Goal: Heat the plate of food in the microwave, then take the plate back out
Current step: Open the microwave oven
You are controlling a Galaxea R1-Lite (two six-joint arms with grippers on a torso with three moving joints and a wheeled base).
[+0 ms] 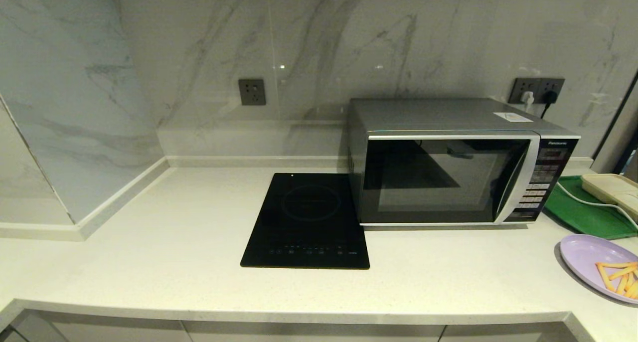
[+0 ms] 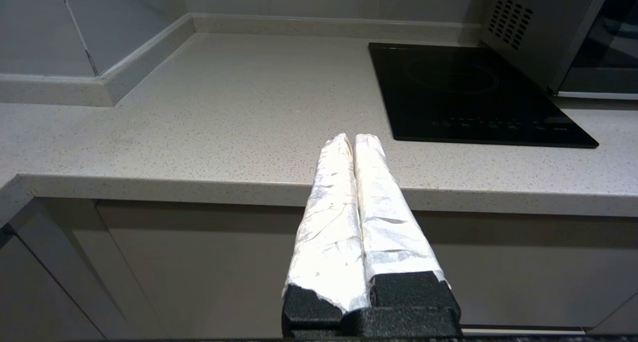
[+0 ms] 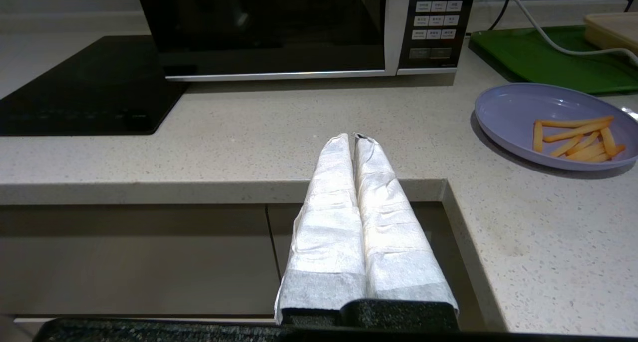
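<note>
The silver microwave (image 1: 448, 162) stands at the back right of the counter with its dark glass door closed; its button panel (image 3: 436, 25) also shows in the right wrist view. The lavender plate of food (image 1: 598, 264) with orange-yellow sticks (image 3: 578, 137) lies on the counter at the far right, in front of the microwave's right end. My right gripper (image 3: 353, 137) is shut and empty, held off the counter's front edge, left of the plate. My left gripper (image 2: 353, 138) is shut and empty, held before the counter's front edge, left of the cooktop. Neither arm shows in the head view.
A flat black induction cooktop (image 1: 309, 220) lies left of the microwave. A green tray (image 1: 583, 210) with a cream appliance (image 1: 613, 190) and white cord sits right of the microwave, behind the plate. The counter (image 1: 149, 252) turns a corner at the right; cabinet fronts lie below.
</note>
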